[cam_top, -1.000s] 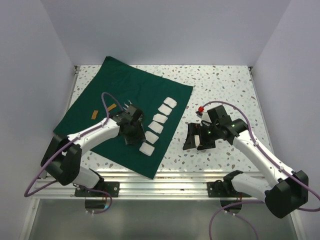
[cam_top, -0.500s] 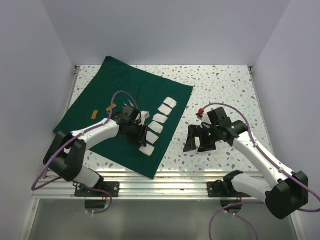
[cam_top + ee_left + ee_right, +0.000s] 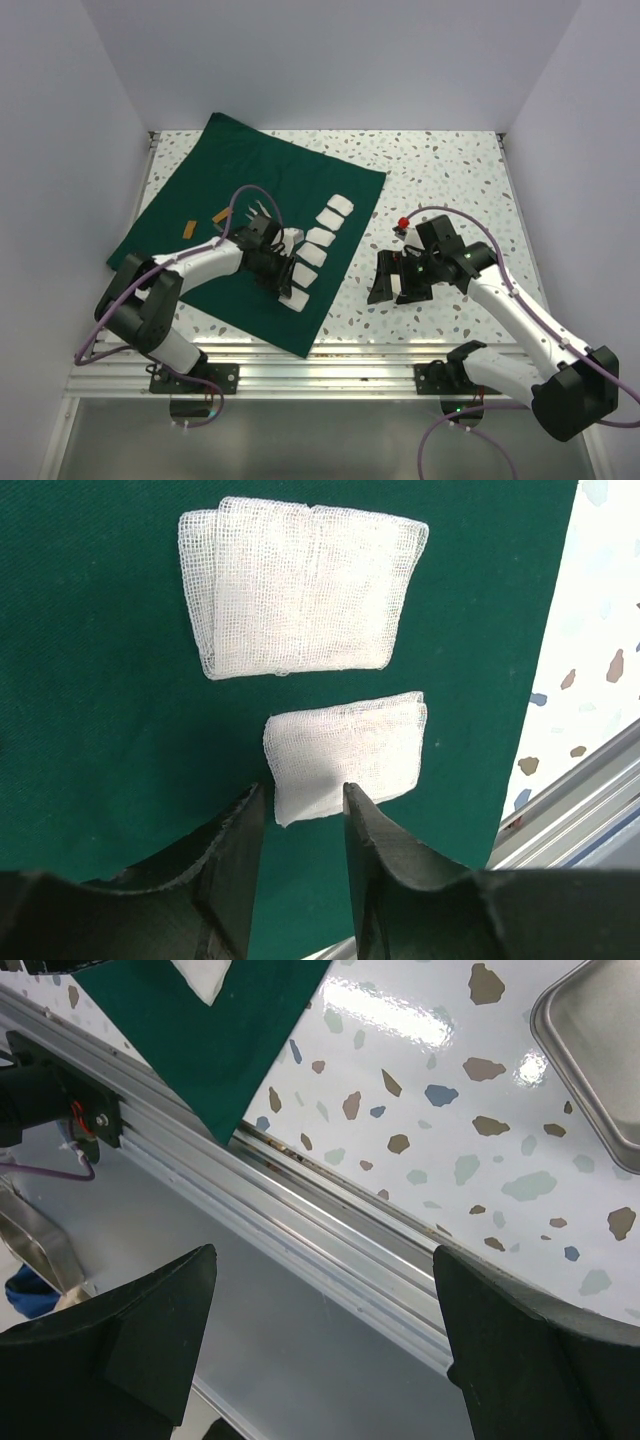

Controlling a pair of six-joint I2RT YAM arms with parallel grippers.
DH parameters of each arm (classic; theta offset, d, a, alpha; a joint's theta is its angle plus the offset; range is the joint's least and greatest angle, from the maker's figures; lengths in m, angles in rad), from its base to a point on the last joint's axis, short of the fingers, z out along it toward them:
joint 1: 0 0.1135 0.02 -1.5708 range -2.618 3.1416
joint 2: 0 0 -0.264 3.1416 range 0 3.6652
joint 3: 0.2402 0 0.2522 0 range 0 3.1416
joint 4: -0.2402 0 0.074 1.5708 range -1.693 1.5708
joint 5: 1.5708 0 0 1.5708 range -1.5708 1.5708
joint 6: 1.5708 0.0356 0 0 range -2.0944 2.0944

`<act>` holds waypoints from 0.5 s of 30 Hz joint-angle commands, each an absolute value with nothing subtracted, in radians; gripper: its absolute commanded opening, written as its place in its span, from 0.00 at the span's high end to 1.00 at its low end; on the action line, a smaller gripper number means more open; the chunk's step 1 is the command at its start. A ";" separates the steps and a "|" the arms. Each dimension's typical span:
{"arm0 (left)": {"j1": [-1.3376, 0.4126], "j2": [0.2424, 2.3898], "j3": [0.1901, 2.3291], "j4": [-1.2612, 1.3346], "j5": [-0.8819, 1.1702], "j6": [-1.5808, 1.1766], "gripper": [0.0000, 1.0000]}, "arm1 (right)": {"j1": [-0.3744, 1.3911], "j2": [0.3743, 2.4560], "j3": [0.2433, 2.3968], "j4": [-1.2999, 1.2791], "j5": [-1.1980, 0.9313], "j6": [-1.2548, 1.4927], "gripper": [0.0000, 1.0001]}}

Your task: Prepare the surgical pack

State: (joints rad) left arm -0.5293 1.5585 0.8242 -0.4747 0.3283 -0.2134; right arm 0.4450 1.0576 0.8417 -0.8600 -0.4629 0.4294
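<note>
- The left claw (image 3: pixel 303 802) stands at a narrow gap low over the cloth. A corner of the nearest small white woven gauze square (image 3: pixel 350 765) lies between its black fingertips. That square looks flat, so I judge it not yet pinched.
- The right claw (image 3: pixel 325 1360) gapes wide and holds nothing, hanging above the aluminium rail (image 3: pixel 330 1230) at the near edge of the speckled white table (image 3: pixel 440 170).
- Done, by the look of it: the big dark green cloth drape (image 3: pixel 250 180) is spread flat and skewed on the left half of the table.
- Also done: a row of white gauze squares (image 3: pixel 330 218) is laid along the drape's right side (six, as far as I can count from above).
- Left, in my judgement: the small rectangular steel tray (image 3: pixel 600 1040) sits off the drape on bare table beside the right claw. Nothing is loaded or wrapped, so the pack is at an early stage.
- Hidden: only one corner of the tray shows in the right wrist view, and from above the right claw covers it.
- Hard to make out: I cannot pick out scissors or forceps with any certainty.
- Too small to name: two little tan strips (image 3: pixel 187 228) on the drape and a small red object (image 3: pixel 402 220) on the right arm's wrist.
</note>
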 commanded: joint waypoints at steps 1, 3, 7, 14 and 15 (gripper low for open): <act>-0.526 1.575 0.824 -0.431 0.345 -0.187 0.60 | 0.442 1.049 0.844 -0.854 -0.465 0.431 0.07; -0.532 1.578 0.819 -0.426 0.342 -0.202 0.64 | 0.443 1.048 0.839 -0.850 -0.468 0.434 0.07; -0.575 1.598 0.816 -0.422 0.293 -0.239 0.74 | 0.442 1.048 0.831 -0.845 -0.465 0.434 0.07; -0.624 1.618 0.795 -0.416 0.218 -0.316 0.89 | 0.443 1.043 0.819 -0.841 -0.465 0.426 0.07; -0.624 1.615 0.796 -0.422 0.207 -0.318 0.97 | 0.443 1.042 0.818 -0.842 -0.463 0.425 0.07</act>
State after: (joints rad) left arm -0.6071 1.5822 0.8242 -0.4274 0.2691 -0.2832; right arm 0.4450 1.0576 0.8230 -0.8524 -0.4629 0.4294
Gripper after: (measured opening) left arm 0.080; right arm 0.932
